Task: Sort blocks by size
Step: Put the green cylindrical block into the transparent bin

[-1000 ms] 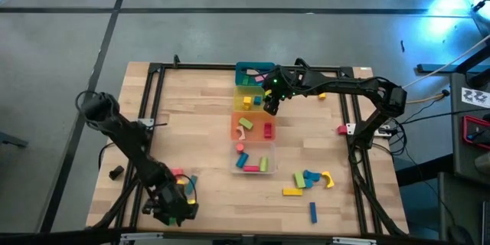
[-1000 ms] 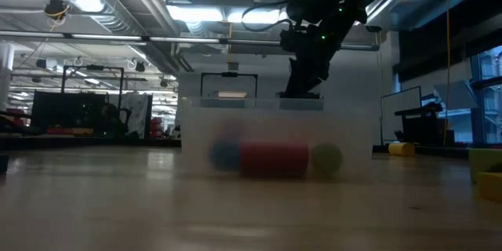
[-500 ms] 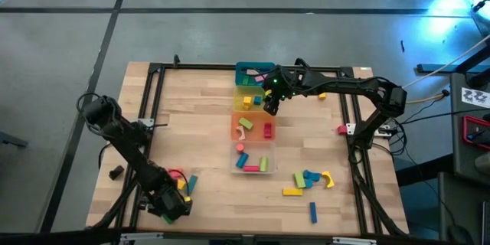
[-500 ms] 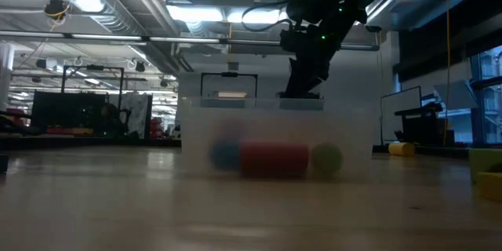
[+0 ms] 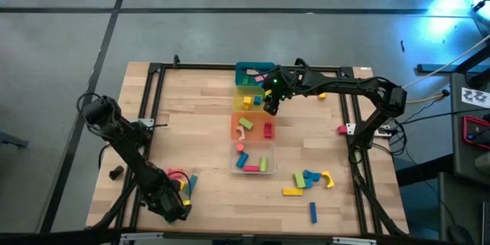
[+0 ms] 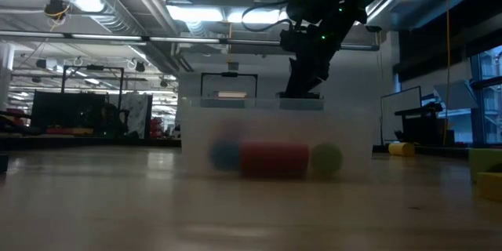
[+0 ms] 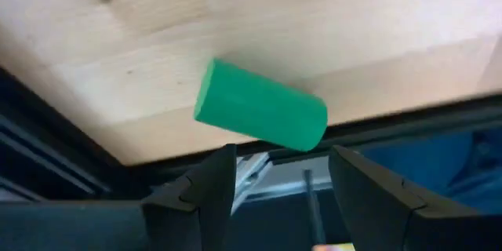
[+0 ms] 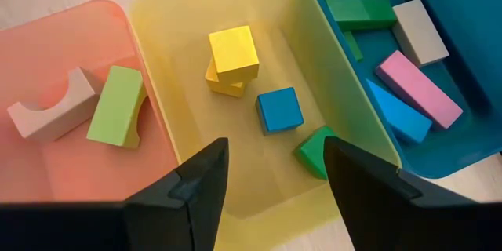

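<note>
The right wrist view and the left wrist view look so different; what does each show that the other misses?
Only the right wrist view shows bins: a yellow bin holding yellow cubes, a blue cube and a green block; a teal bin with a pink bar; an orange bin with a tan arch. Only the left wrist view shows a green cylinder lying near the table edge. Both share an open gripper, right and left, holding nothing.

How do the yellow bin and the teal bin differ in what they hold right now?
The yellow bin holds small cubes: yellow, blue, green. The teal bin holds longer bars: pink, tan, blue, green. In the yellow bin two yellow cubes are stacked; the teal bin's bars lie flat. Both are rectangular plastic bins, side by side.
</note>
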### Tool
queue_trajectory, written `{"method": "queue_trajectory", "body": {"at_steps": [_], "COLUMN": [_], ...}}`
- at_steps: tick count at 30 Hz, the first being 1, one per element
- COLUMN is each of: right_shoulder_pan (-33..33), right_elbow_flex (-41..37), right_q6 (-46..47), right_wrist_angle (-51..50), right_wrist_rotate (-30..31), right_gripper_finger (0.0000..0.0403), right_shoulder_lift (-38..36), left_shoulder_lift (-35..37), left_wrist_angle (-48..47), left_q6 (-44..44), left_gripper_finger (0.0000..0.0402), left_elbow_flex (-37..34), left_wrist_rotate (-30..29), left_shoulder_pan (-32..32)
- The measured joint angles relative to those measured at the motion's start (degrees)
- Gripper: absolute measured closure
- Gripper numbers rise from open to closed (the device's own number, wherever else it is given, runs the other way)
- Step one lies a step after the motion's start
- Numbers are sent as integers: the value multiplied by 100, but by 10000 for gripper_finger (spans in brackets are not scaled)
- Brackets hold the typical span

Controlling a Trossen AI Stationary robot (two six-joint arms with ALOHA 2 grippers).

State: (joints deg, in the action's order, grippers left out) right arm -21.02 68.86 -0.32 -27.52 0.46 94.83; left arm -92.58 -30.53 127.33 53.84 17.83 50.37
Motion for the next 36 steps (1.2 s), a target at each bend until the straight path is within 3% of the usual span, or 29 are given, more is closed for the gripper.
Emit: {"method": "queue_trajectory", "body": {"at_steps": [8, 15, 18, 26, 36], "right_shoulder_pan": [0, 1, 1, 2, 2], "right_elbow_flex": [0, 0, 0, 0, 0], "right_q6": [0, 0, 0, 320, 339], "right_wrist_angle": [2, 2, 3, 2, 2], "right_wrist_rotate": [1, 1, 1, -2, -2], "right_gripper_finger": [191, 191, 191, 191, 191], "right_shoulder_lift": [0, 0, 0, 0, 0], "left_shoulder_lift": [0, 7, 7, 7, 7], "left_wrist_angle": [598, 707, 627, -445, -484], "left_q6": [-1943, -5624, -6577, -7032, -7795], "left_gripper_finger": [213, 213, 213, 213, 213], "left_elbow_flex": [0, 4, 4, 4, 4], "left_wrist_rotate": [-6, -3, -8, -97, -732], "left_shoulder_pan": [0, 2, 23, 235, 395]}}
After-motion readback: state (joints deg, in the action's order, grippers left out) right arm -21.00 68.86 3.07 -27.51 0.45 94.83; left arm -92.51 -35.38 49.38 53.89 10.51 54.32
